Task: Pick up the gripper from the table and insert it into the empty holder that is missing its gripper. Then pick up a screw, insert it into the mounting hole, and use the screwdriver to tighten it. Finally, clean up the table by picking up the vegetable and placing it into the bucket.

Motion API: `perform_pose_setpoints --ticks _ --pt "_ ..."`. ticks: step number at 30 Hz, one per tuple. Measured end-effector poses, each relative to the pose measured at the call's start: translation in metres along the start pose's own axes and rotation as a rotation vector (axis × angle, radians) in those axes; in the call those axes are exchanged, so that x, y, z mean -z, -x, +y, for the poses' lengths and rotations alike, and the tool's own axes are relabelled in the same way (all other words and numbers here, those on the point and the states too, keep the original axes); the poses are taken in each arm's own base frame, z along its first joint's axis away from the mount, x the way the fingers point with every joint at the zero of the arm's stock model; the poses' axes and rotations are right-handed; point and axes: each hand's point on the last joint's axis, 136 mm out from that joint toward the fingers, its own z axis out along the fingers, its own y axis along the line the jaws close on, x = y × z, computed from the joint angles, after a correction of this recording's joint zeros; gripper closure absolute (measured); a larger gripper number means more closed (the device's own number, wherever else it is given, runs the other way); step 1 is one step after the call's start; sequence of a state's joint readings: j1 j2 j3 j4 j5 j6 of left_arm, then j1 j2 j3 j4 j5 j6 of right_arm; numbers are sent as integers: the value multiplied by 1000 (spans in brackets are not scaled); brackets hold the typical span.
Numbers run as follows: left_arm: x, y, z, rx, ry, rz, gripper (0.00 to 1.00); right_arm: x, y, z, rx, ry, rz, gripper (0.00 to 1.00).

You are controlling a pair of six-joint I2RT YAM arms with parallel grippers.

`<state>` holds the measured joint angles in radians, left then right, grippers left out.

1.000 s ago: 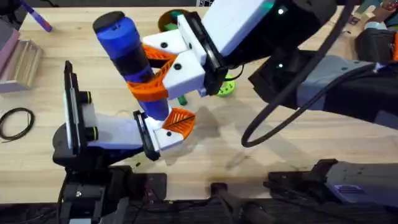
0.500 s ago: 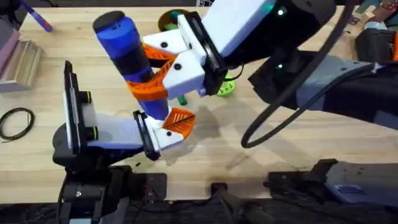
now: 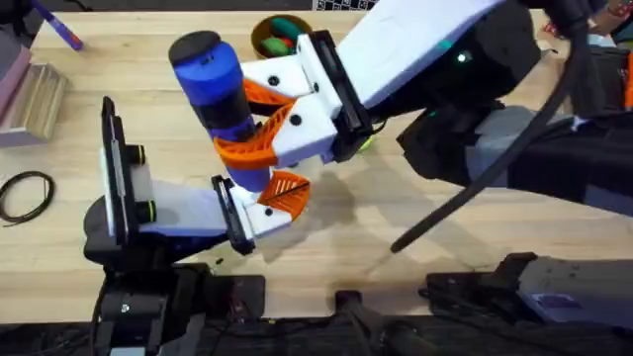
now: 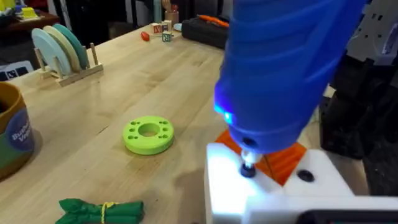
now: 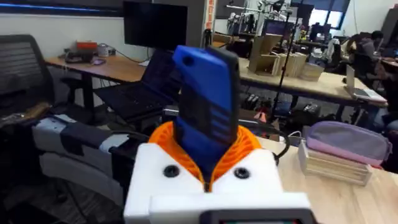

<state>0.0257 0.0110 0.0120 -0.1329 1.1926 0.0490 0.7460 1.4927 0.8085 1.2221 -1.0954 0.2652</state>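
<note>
The right gripper (image 3: pixel 259 124) squeezes the fat bright blue screwdriver (image 3: pixel 220 94), tip on a screw in the white holder (image 4: pixel 249 186). It is tightening; next it must lift away. I cannot tell the left gripper's grip. Farther off lie the dark-green leafy vegetable (image 4: pixel 99 210) and brown round bucket (image 3: pixel 280 34).

The blue screwdriver (image 3: pixel 220 99) is standing tilted at upper centre-left; the dark-green vegetable (image 4: pixel 99 210) is lying flat near the centre; the bucket (image 3: pixel 280 33) is sitting at top centre.
</note>
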Motion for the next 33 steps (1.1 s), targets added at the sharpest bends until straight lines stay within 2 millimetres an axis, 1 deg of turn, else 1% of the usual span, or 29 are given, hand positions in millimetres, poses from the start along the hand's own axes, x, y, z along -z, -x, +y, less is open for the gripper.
perform_pose_setpoints --ticks 17,21,28,30,33 --pt "0 0 -1 0 -5 0 993 0 0 -4 -68 -23 -2 978" --pt "0 0 -1 -1 -6 0 993 -2 1 -6 -92 -8 6 978" --pt "0 0 -2 -4 -9 0 993 -13 -1 -23 -216 8 80 978" --pt "0 0 -2 -3 -9 0 993 -15 3 -28 -212 9 84 978" --pt "0 0 -2 -3 -9 0 993 -20 23 -31 -141 14 63 978"
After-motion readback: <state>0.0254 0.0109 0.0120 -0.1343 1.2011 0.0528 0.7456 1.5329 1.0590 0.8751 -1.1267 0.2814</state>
